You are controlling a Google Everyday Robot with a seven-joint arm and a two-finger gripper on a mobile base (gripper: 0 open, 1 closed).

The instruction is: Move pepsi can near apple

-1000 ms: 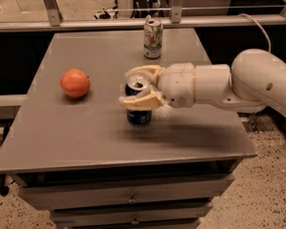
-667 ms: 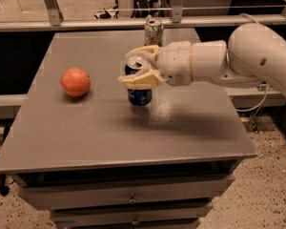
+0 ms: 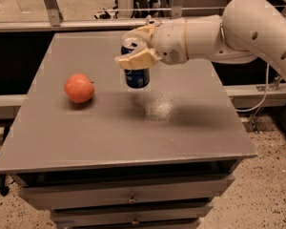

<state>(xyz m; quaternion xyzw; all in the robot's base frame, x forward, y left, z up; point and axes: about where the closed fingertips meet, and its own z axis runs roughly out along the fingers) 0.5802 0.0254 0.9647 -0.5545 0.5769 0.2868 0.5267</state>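
Observation:
The pepsi can (image 3: 136,75) is dark blue with a silver top. My gripper (image 3: 135,46) is shut on its upper part and holds it lifted above the grey table (image 3: 133,128), right of the middle. The apple (image 3: 79,88), red-orange, rests on the table's left side, about a can's height to the left of the held can and lower. My white arm (image 3: 238,27) reaches in from the right.
The white and green can is hidden behind my gripper and wrist; only a bit of its top (image 3: 153,21) may show. A metal rail (image 3: 62,25) runs behind the table. Drawers (image 3: 128,197) sit below the front edge.
My gripper has lifted the pepsi can off the table and carried it up, and it now hangs clear of the surface. The apple has moved slightly.

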